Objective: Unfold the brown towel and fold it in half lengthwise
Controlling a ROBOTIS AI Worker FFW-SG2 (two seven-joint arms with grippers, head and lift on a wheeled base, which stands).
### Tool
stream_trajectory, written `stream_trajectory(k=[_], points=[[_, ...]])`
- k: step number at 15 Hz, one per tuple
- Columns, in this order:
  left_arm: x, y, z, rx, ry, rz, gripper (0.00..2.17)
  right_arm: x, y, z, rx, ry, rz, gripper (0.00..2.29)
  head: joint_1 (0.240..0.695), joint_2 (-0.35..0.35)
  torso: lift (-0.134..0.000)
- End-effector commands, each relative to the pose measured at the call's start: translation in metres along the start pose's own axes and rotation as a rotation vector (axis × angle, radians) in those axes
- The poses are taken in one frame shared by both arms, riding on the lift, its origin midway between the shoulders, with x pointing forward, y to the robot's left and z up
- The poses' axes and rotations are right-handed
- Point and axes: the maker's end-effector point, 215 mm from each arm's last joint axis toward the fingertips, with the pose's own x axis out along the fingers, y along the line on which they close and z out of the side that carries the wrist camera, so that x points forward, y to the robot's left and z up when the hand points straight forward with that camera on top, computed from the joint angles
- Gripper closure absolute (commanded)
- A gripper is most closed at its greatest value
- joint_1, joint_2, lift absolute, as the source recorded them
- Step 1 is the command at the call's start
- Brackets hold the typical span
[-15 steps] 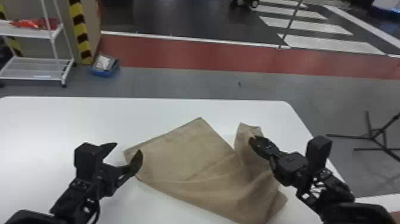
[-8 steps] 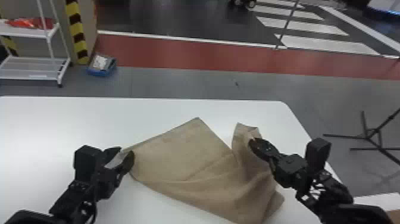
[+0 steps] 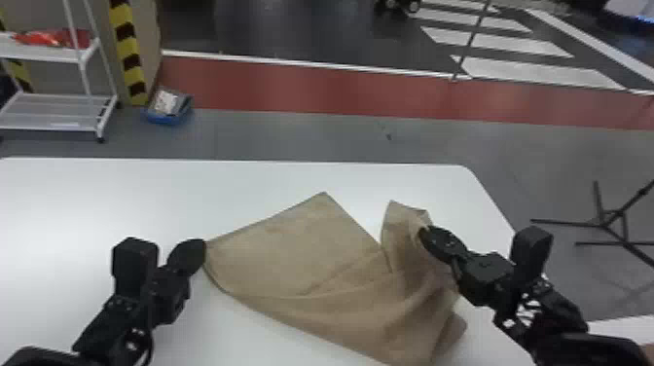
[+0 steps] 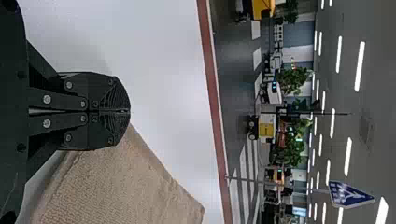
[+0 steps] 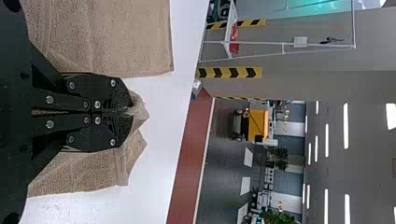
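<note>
Brown towel (image 3: pixel 311 258) (the workpiece) lies partly opened on the white table (image 3: pixel 121 194), between the two grippers. Its broad left portion is spread nearly flat; its right portion is bunched, with folds running toward the near edge. One corner points toward the table's far edge.

Left gripper (image 3: pixel 198 246): positioned at the towel's left corner. Jaws are closed, pinching that corner – in the left wrist view the cloth runs up to the tips and passes behind one finger.

Right gripper (image 3: pixel 424 232): positioned at the bunched right portion. Jaws are closed on the fabric – in the right wrist view a small tuft of cloth (crumpled) protrudes past the fingertips.

Surroundings: a white shelf unit (image 3: pixel 58 114) stands on the floor beyond the table, to the left, with a blue bin (image 3: pixel 165 118) near it. A black tripod base (image 3: pixel 605 226) stands to the right.
</note>
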Motion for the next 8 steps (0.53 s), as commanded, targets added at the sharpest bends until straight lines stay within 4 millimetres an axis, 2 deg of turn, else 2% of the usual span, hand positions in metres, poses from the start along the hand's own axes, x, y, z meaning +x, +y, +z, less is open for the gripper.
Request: stream_trajectory(k=[1,2,3,4,5,7,8], points=[[-0.01,0.013,0.009,-0.007,-0.03,0.026,1.8,-0.003,-0.007,0.0,0.015,-0.006,-0.007,1.15,0.695,-0.24,-0.108],[-0.015,0.021,0.015,-0.011,-0.048,0.042,1.81,-0.003,-0.007,0.0,0.016,-0.007,-0.007,1.15,0.695,-0.239,-0.108],[-0.023,0.03,0.012,-0.018,-0.052,0.068,1.83,-0.002,-0.007,0.003,0.014,-0.011,-0.006,1.15,0.695,-0.237,-0.108],[-0.031,0.045,0.025,-0.021,-0.088,0.1,1.83,-0.001,-0.006,0.005,0.013,-0.016,-0.004,1.15,0.695,-0.232,-0.108],[-0.04,0.06,0.029,-0.024,-0.099,0.132,1.83,0.0,-0.007,0.009,0.013,-0.023,-0.006,1.15,0.695,-0.216,-0.108],[-0.068,0.092,0.039,-0.02,-0.128,0.215,1.83,0.0,-0.015,0.017,0.006,-0.034,-0.017,1.15,0.695,-0.192,-0.108],[-0.089,0.115,0.051,-0.015,-0.151,0.273,1.83,-0.001,-0.026,0.021,-0.004,-0.027,-0.031,1.15,0.695,-0.178,-0.108]])
